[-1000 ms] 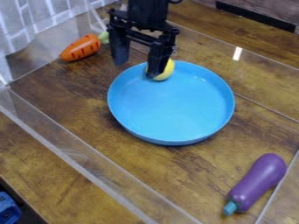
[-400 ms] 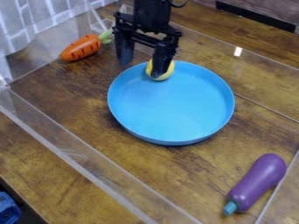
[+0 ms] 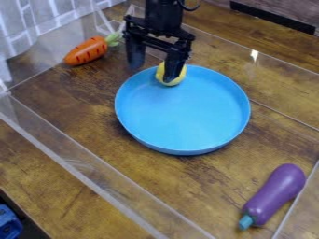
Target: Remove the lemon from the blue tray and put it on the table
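The blue tray (image 3: 187, 126) lies in the middle of the wood table (image 3: 75, 112). The small yellow lemon (image 3: 171, 77) sits inside the tray against its far left rim. My black gripper (image 3: 156, 65) points straight down over that rim with its jaws open. One finger stands outside the tray to the left, and the other finger partly covers the lemon. Whether the fingers touch the lemon I cannot tell. Nothing is held.
An orange carrot (image 3: 88, 50) lies on the table at the back left, close to the gripper. A purple eggplant (image 3: 273, 195) lies at the front right. Clear acrylic walls (image 3: 88, 173) edge the table.
The gripper has sunk a little and shifted slightly along the tray's far rim toward the lemon. The lemon and the tray have not moved.
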